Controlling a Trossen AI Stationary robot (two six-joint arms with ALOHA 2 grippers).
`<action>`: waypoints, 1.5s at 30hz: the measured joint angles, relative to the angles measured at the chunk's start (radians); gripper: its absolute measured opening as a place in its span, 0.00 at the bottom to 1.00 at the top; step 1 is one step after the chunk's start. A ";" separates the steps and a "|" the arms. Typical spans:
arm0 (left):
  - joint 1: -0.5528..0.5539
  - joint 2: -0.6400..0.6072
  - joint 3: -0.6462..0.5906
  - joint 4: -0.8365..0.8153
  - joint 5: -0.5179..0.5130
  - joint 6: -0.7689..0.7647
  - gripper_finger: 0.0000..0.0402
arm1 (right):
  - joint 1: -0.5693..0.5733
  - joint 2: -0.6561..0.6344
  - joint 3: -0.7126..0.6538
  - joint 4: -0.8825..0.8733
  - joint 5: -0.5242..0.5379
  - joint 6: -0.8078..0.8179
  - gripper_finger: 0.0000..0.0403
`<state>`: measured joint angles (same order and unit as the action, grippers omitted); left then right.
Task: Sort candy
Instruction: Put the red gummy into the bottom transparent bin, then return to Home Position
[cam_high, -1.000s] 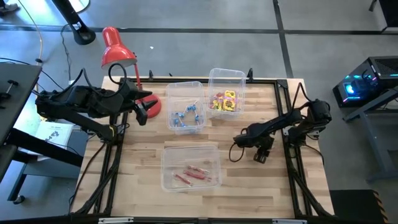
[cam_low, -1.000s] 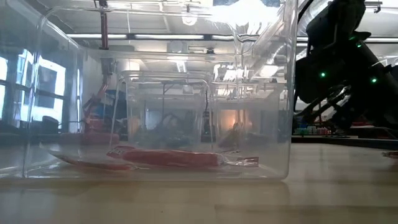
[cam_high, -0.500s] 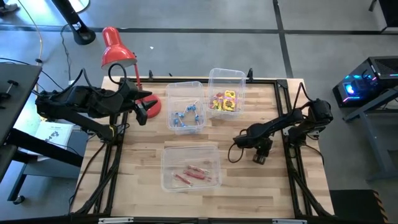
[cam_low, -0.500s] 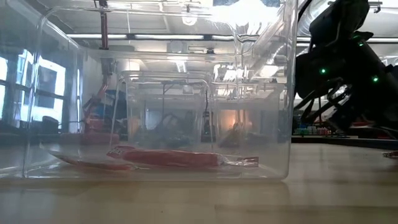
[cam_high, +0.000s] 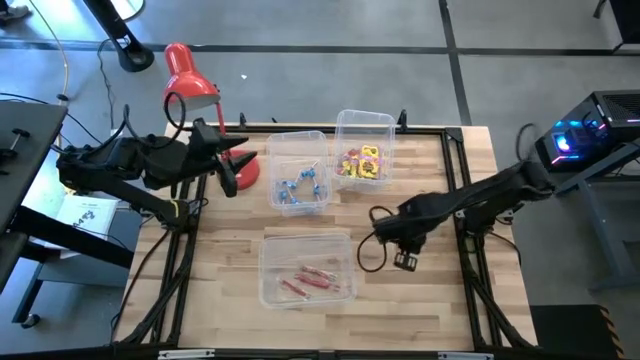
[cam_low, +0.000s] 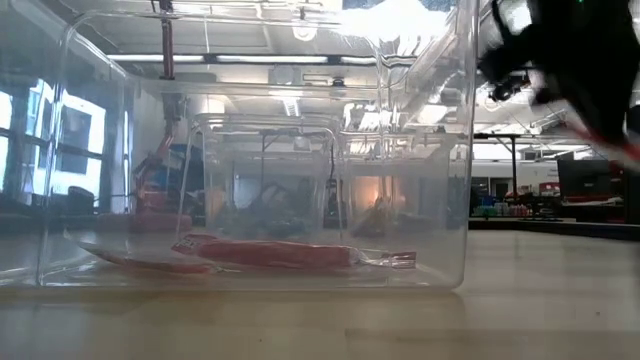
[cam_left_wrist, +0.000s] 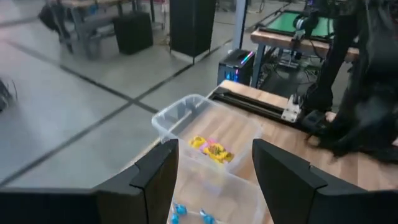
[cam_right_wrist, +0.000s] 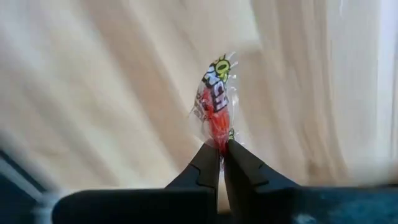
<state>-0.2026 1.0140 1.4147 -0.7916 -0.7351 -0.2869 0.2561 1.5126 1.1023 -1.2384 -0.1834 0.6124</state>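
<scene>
Nearest to us, along the front half of the table (cam_high: 220, 300), stands the clear bin (cam_high: 306, 267) that holds the red sticks (cam_high: 309, 280); in the low view its wall fills most of the picture, with sticks lying flat on its floor. Bare wood runs on both sides of this bin and in front of it, right up to the dark rails at the table's edges.

Just to the bin's right we find the right gripper (cam_high: 380, 228), hanging over open wood between that bin and the right rail. Its fingers (cam_right_wrist: 208, 167) are pinched together on one end of a red stick candy (cam_right_wrist: 215, 102), which stands out beyond the tips in its clear wrapper (the wood behind it is smeared, so we cannot tell how high it hangs).

Farther back, two more clear bins stand side by side near the far edge: one with the blue twist-wrapped pieces (cam_high: 301, 187), the other, to its right, with the yellow packets (cam_high: 360, 163). A narrow strip of bare wood lies between them and the front bin.

At the far left corner the left gripper (cam_high: 226, 172) waits above the table's edge, beside the red lamp (cam_high: 187, 77), its fingers (cam_left_wrist: 160, 177) spread apart with nothing between them; past them we see the yellow and blue bins.
</scene>
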 joint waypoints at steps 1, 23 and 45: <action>0.000 0.000 0.000 0.012 0.000 0.023 0.50 | 0.009 -0.021 0.053 -0.002 0.010 0.016 0.01; 0.000 0.004 0.000 0.001 0.107 0.080 0.50 | 0.010 0.181 0.297 0.787 0.095 0.117 0.15; -0.139 0.021 -0.237 0.044 0.341 -0.177 0.44 | -0.094 0.175 0.633 0.091 0.419 -0.215 0.22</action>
<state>-0.3417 1.0347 1.1777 -0.7478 -0.3936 -0.4642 0.1624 1.6877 1.7352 -1.1474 0.2357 0.3977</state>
